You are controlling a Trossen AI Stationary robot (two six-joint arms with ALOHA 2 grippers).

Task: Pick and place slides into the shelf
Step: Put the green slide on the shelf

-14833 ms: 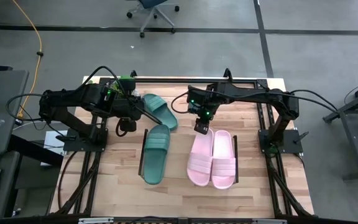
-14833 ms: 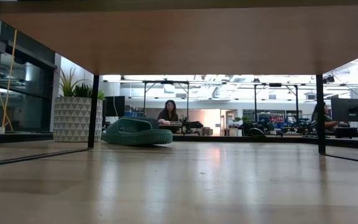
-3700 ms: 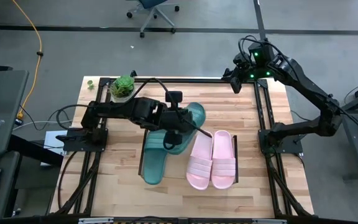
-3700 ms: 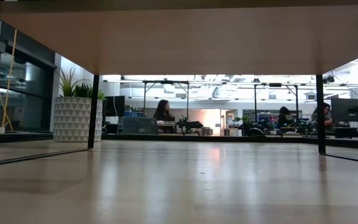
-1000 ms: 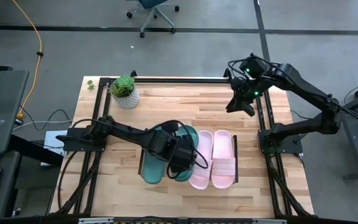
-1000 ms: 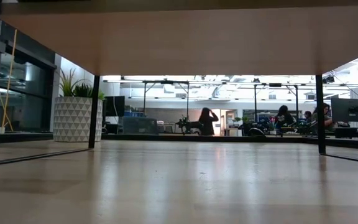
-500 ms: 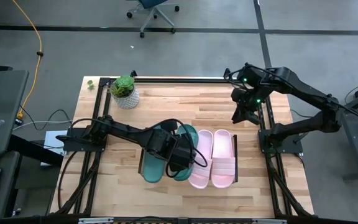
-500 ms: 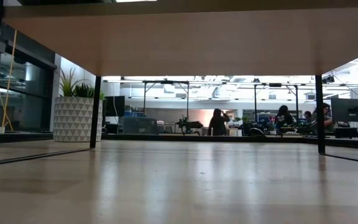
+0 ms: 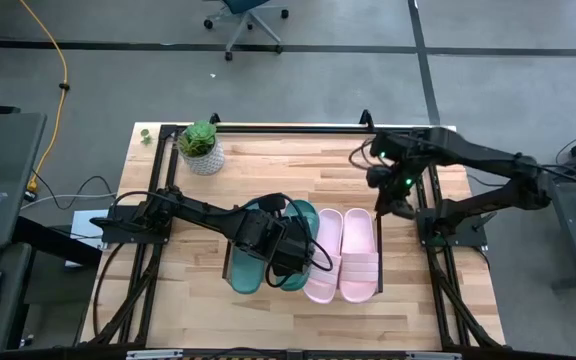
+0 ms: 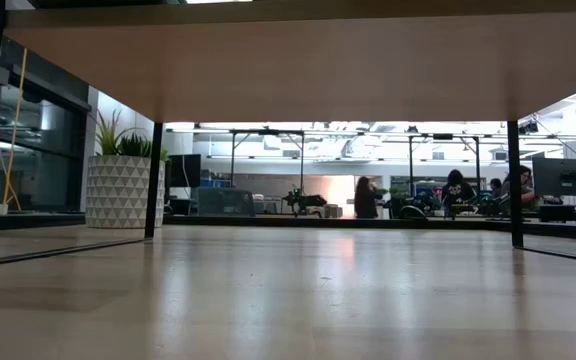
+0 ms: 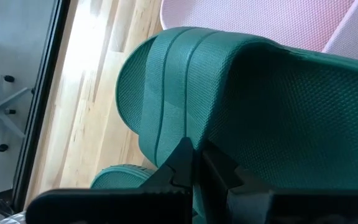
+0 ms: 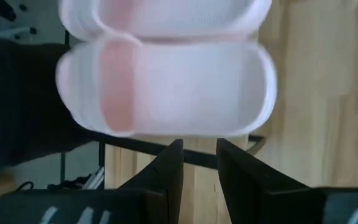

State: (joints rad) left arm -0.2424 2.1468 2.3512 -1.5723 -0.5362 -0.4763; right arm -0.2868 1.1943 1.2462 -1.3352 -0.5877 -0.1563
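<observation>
Two pale pink slides (image 9: 358, 255) (image 9: 323, 258) lie side by side on the shelf's light wood top (image 9: 268, 300). One teal slide (image 9: 247, 262) lies at the shelf's left. My left gripper (image 9: 296, 258) is shut on the second teal slide (image 9: 303, 222), between the first teal slide and the pink pair. My right gripper (image 9: 390, 203) is open, just off the right pink slide's far right corner; its wrist view shows both pink slides (image 12: 166, 93) ahead of its fingers. The low view looks under the shelf top (image 10: 288, 70), and no slide shows there. My left gripper pinches the teal slide's ribbed strap (image 11: 179, 134) between its two fingers, which close together at the strap's edge. The arm hides the hold in the high view. Whether the slide rests on the shelf or hangs just above it, I cannot tell.
A potted plant (image 9: 200, 145) stands at the table's far left. The black frame (image 9: 288, 127) edges the table. The shelf's thin black legs (image 10: 153, 180) (image 10: 515, 180) stand on the table. Bare wood lies between the plant and my right gripper. People show in the room behind.
My right gripper has come from the table's far right corner toward the near edge, nearing the right pink slide. My left gripper and its teal slide have kept about still.
</observation>
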